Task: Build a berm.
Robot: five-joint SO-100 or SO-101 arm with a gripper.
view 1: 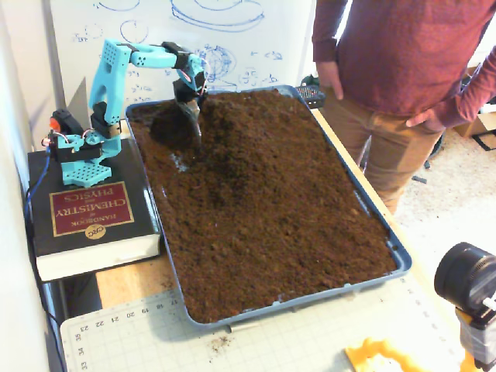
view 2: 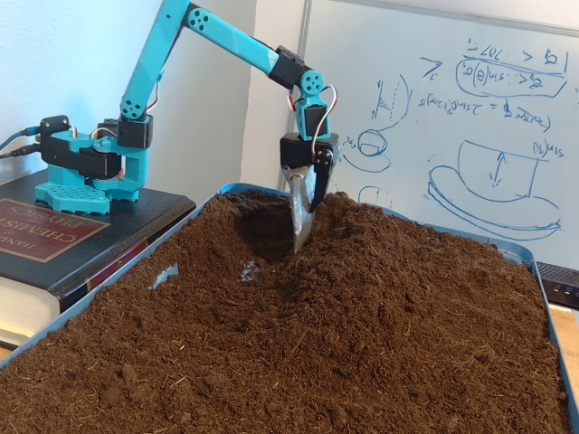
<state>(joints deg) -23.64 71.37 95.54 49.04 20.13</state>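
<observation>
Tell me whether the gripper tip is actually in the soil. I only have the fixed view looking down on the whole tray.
Observer: Yes. In a fixed view from low down, the gripper points straight down with its tip buried in the soil.
Operator: Does the berm have any height?
Observer: Some. The berm rises just right of the gripper in that view, higher than the soil nearer the camera.
Operator: And on the other side?
Observer: A dark hollow sits just left of the gripper.
</observation>
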